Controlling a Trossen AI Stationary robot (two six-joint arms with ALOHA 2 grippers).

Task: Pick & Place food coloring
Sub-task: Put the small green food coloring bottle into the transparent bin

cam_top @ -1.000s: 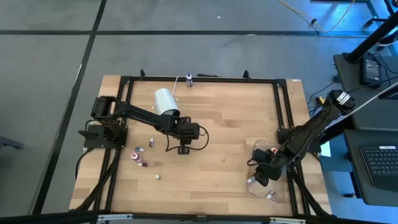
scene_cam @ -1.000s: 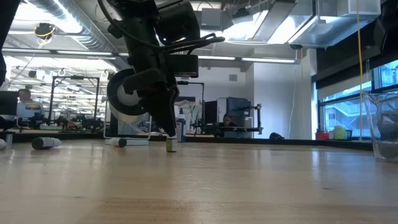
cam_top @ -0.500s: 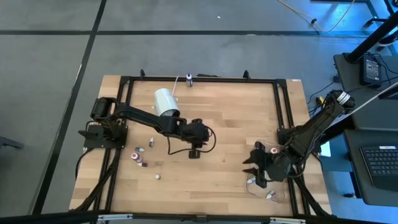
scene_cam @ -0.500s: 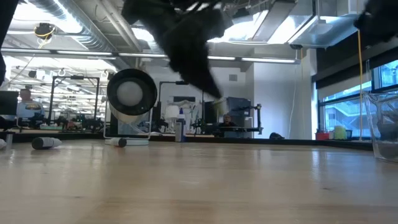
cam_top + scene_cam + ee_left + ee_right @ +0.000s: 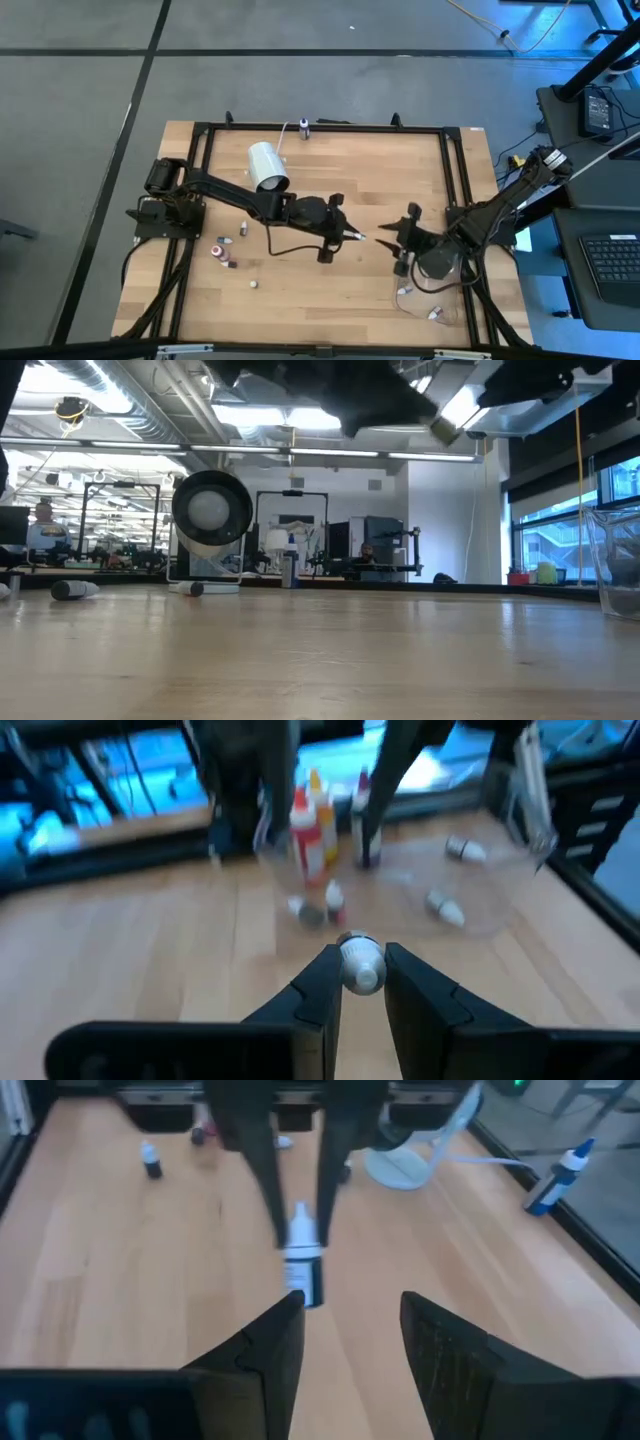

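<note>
A tiny food coloring bottle (image 5: 305, 1280) with a white cap and a dark body is up in the air over the middle of the table, in my left gripper (image 5: 348, 235), which is shut on it. My right gripper (image 5: 395, 240) is open, faces it from the table's right and stands a short way off; its fingers (image 5: 270, 1342) point toward the bottle's dark end without a touch that I can see. More small bottles (image 5: 220, 247) stand on the table's left part. Others lie in a clear container (image 5: 432, 290) near the right edge. My left gripper pinches the bottle's white cap end (image 5: 360, 963) between its two fingertips (image 5: 268, 1200). It comes level from the table's left. The dark body (image 5: 307, 1285) sticks out past the fingertips toward the right gripper. The bottle is lifted clear of the table.
A large white lamp stands on its base at the far left. One bottle (image 5: 304, 126) stands at the far edge. A black frame (image 5: 320, 128) borders the table. The clear container's wall (image 5: 618, 565) rises at the right. Bare wood lies near the front edge.
My left gripper has lifted the bottle off the table and carried it toward the right, tipping from pointing down to level. My right gripper has come up out of the clear container and moved toward the table's middle, facing the left gripper.
</note>
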